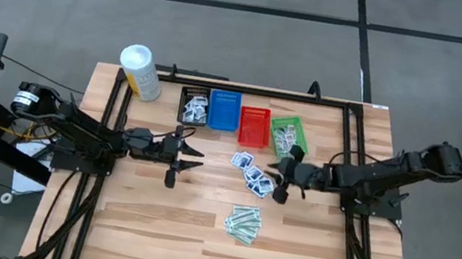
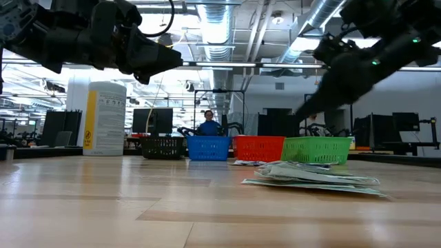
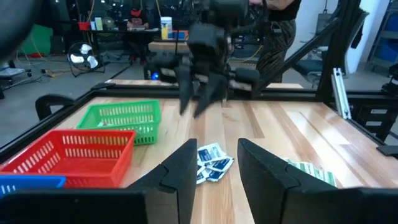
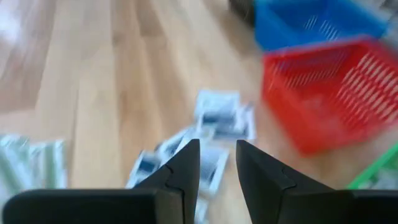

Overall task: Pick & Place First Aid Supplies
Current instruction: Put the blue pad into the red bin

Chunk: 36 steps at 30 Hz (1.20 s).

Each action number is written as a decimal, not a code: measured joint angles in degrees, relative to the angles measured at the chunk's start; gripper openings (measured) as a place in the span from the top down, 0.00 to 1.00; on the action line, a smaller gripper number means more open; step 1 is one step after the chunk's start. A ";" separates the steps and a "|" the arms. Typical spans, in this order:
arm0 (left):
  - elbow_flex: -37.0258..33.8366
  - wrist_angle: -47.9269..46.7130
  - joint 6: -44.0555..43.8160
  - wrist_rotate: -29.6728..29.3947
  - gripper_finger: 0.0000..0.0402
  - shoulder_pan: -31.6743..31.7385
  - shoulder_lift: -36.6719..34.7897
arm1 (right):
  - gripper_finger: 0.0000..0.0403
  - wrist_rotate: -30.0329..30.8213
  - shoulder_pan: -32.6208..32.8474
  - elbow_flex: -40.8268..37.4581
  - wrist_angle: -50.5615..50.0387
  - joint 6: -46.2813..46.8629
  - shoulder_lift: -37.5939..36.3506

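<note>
Small white packets (image 1: 252,175) with blue print lie in a loose heap on the wooden table, in front of the red basket; they also show in the right wrist view (image 4: 214,118) and the left wrist view (image 3: 211,163). Pale-green strips (image 1: 244,223) lie in a pile nearer the table's near edge. My right gripper (image 1: 274,175) hangs open just right of the heap, slanting down, with nothing between its fingers (image 4: 217,168). My left gripper (image 1: 197,154) stands open and level, left of the heap, also holding nothing.
Along the far side stand a black basket (image 1: 195,105) and a green basket (image 1: 287,134), both with packets inside, and between them a blue basket (image 1: 224,110) and a red basket (image 1: 254,126). A white tub (image 1: 141,72) stands at the far left. Bare wood lies toward the near edge.
</note>
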 joint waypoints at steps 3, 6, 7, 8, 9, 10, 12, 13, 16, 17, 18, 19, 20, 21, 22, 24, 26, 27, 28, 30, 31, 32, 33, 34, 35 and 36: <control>0.00 0.78 -0.01 0.02 0.71 -0.27 0.00 | 0.76 0.36 3.42 0.00 -4.48 5.22 0.02; 0.02 1.67 -0.01 0.02 0.71 -0.27 0.02 | 0.76 3.59 7.43 0.00 -5.46 8.07 0.02; 0.02 2.17 -0.17 0.02 0.71 -0.27 0.02 | 0.76 5.23 8.90 0.00 -5.40 8.11 0.02; 0.04 2.87 -0.31 0.02 0.71 -0.27 0.02 | 0.76 6.97 10.44 0.00 -5.42 8.11 0.02; 0.20 3.42 -0.48 0.01 0.71 -0.26 0.02 | 0.76 8.81 11.96 0.00 -5.52 8.11 0.02; 0.62 3.52 -0.67 0.06 0.71 -0.27 0.02 | 0.76 10.55 13.51 0.00 -5.90 8.12 0.02; 1.61 3.53 -1.28 0.51 0.71 -0.27 0.04 | 0.76 13.85 16.47 0.00 -7.62 8.34 0.02; 2.28 3.63 -1.53 0.51 0.71 -0.27 0.42 | 0.76 15.49 17.89 0.00 -8.37 8.71 0.02; 4.97 3.66 -1.89 -0.68 0.72 -0.27 3.34 | 0.76 19.53 21.57 0.00 -10.65 9.81 0.02; 6.27 3.45 -2.09 -1.06 0.72 -0.27 4.99 | 0.76 20.37 22.55 0.00 -11.50 10.34 0.02; 7.66 3.44 -2.60 -1.21 0.72 -0.23 6.93 | 0.76 21.13 23.52 0.00 -12.43 11.17 0.02; 9.17 3.30 -3.21 -1.30 0.72 -0.25 8.93 | 0.76 21.55 24.36 0.00 -13.28 12.01 0.02; 10.71 3.11 -3.39 -1.32 0.72 -0.25 11.10 | 0.76 21.78 24.99 0.00 -14.15 12.84 0.02; 12.31 3.05 -3.46 -1.31 0.72 -0.25 13.35 | 0.76 22.20 25.59 0.00 -14.97 13.63 0.02; 13.82 2.88 -3.48 -1.29 0.72 -0.25 15.52 | 0.76 22.59 26.23 0.00 -15.60 14.39 0.02; 16.57 2.65 -3.43 -1.29 0.72 -0.25 19.56 | 0.76 23.20 27.23 0.00 -16.31 15.70 0.02; 18.64 2.63 -2.14 -1.29 0.72 0.06 22.76 | 0.76 23.86 28.12 0.00 -16.52 16.57 0.02; 19.59 2.64 -1.50 -1.30 0.72 0.22 24.22 | 0.76 23.93 28.55 0.00 -16.49 16.73 0.02; 20.46 2.64 -0.83 -1.29 0.72 0.40 25.37 | 0.76 23.92 29.06 0.00 -16.50 16.84 0.02; 21.88 2.70 -0.43 -1.31 0.72 0.93 27.30 | 0.76 23.92 30.13 0.00 -16.60 16.84 0.02; 22.72 2.71 -0.45 -1.29 0.72 1.19 28.21 | 0.76 23.93 30.72 0.00 -16.81 16.80 0.02; 23.45 2.77 -0.45 -1.33 0.72 1.33 29.01 | 0.76 23.97 31.18 0.00 -17.12 16.48 0.02; 24.22 2.77 -0.45 -1.35 0.72 1.36 29.64 | 0.76 24.03 31.53 0.00 -17.22 15.97 0.02; 24.87 2.88 -0.45 -1.36 0.72 1.37 30.27 | 0.76 24.09 31.69 0.00 -17.34 15.76 0.02; 25.52 3.12 -0.46 -1.33 0.72 1.33 30.88 | 0.76 24.04 31.80 0.00 -17.70 15.76 0.02; 25.85 2.99 -0.45 -1.29 0.72 1.29 31.26 | 0.76 24.02 31.78 0.00 -18.10 15.76 0.02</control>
